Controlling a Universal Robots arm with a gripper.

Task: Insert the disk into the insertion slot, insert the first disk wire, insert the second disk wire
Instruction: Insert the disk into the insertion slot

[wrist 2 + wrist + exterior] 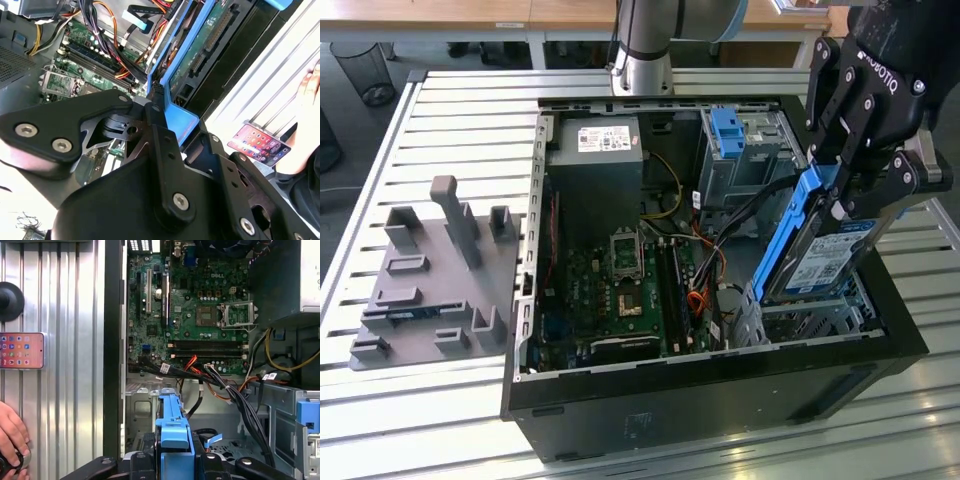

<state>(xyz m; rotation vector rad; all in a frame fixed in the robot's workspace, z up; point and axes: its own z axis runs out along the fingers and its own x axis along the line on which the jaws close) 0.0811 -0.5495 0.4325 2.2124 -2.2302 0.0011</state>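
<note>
Gripping the tilted disk (825, 262), our fingers (828, 115) are closed on its blue carrier (172, 432); it is not yet seated in the insertion slot (815, 320) just below them. We judge all three steps remain.

**One of Almost Everything, Two Drive Cages**

The exterior view gives one slatted metal table (470, 110), one open computer case (720, 405), one robot arm (645, 45) at twelve o'clock of the case, one gripper (840, 205), and one disk (825, 262) in a blue carrier at three o'clock. Inside the case are one motherboard (610, 290), one power supply (595, 160), one CPU socket (623, 245) and two drive cages: the tall grey cage (740, 150) at one o'clock and the insertion slot (810, 315) at four o'clock. One grey fixture plate (430, 290) lies at nine o'clock of the case, and one waste basket (368, 70) at ten o'clock. The first wrist view adds one phone (21, 350), one hand (11, 437) and one black round knob (7, 300).
</note>
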